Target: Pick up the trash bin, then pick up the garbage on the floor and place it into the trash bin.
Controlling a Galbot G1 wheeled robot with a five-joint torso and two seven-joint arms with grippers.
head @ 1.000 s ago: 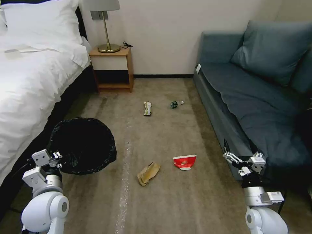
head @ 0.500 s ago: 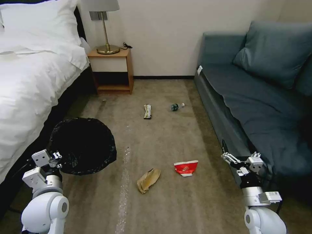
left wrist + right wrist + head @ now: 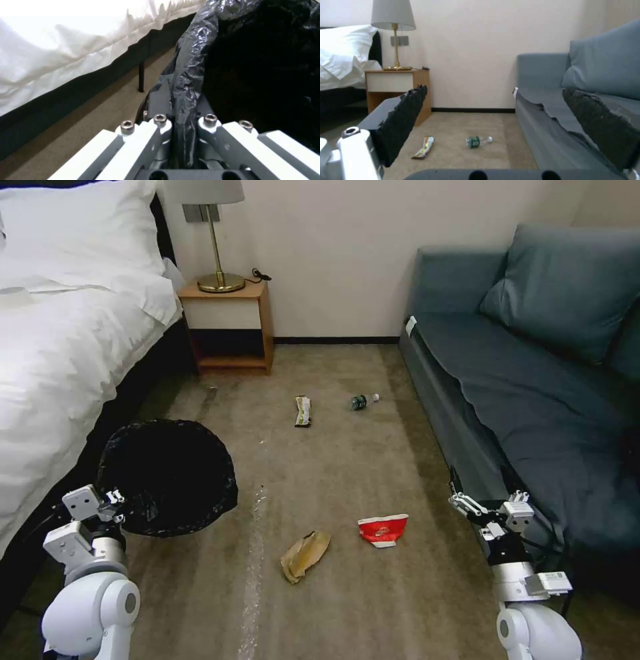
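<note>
The bed (image 3: 60,333) with its white sheet runs along my left side, and the blue-grey sofa (image 3: 533,380) runs along my right, with brown carpet (image 3: 333,460) between them. Against the far wall, beside the bed, a wooden nightstand (image 3: 230,323) carries a brass lamp (image 3: 217,247). I hold the trash bin (image 3: 167,477) low at my left, close to the bed's edge, its black bag folded over the rim and its mouth open toward my head. My left claw (image 3: 117,500) is pinched on that rim: in the left wrist view the crinkled black bag (image 3: 186,82) runs straight down between my two pressed fingers (image 3: 160,125). My right claw (image 3: 483,500) hangs at my right beside the sofa's front edge, spread wide with nothing between its dark pads (image 3: 403,117). The garbage lies loose on the carpet. The crushed red-and-white paper cup (image 3: 383,529) rests near me, between my two arms, with the crumpled brown paper (image 3: 305,555) just to its left. Farther off, toward the nightstand, the flat snack wrapper (image 3: 303,411) lies lengthwise, and the clear plastic bottle (image 3: 363,401) with a green label lies on its side a little to the right of it, near the sofa's base.
</note>
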